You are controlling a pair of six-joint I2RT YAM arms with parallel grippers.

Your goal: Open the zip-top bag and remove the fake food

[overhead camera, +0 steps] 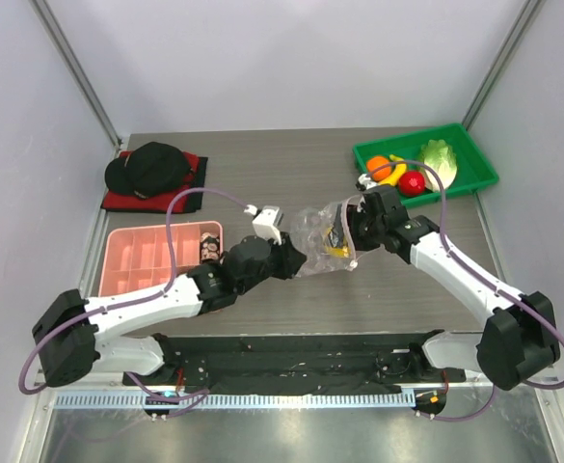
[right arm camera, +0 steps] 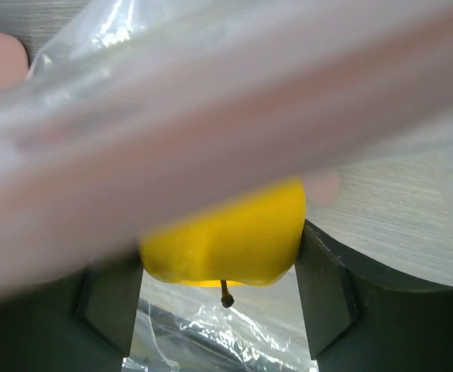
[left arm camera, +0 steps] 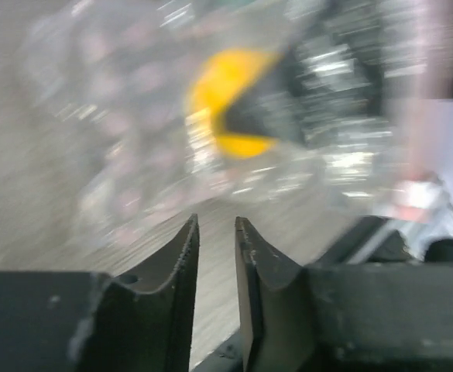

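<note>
The clear zip-top bag [overhead camera: 315, 231] is held up crumpled above the table's middle, between both arms. My right gripper [overhead camera: 351, 236] reaches into its right end. In the right wrist view this gripper [right arm camera: 220, 260] is shut on a yellow fruit [right arm camera: 226, 232], with the bag's film and pink strip [right arm camera: 211, 116] draped over it. My left gripper [overhead camera: 296, 262] is at the bag's left end. In the left wrist view its jaws [left arm camera: 217, 225] stand slightly apart with only table between them, the blurred bag [left arm camera: 133, 139] and the yellow fruit just ahead.
A green tray [overhead camera: 481, 159] at the back right holds an orange [overhead camera: 380, 166], a banana [overhead camera: 393, 174], a red fruit [overhead camera: 413, 182] and a cabbage [overhead camera: 440, 159]. A pink compartment tray [overhead camera: 151, 253] sits at the left. A black cap on red cloth [overhead camera: 151, 169] lies behind it.
</note>
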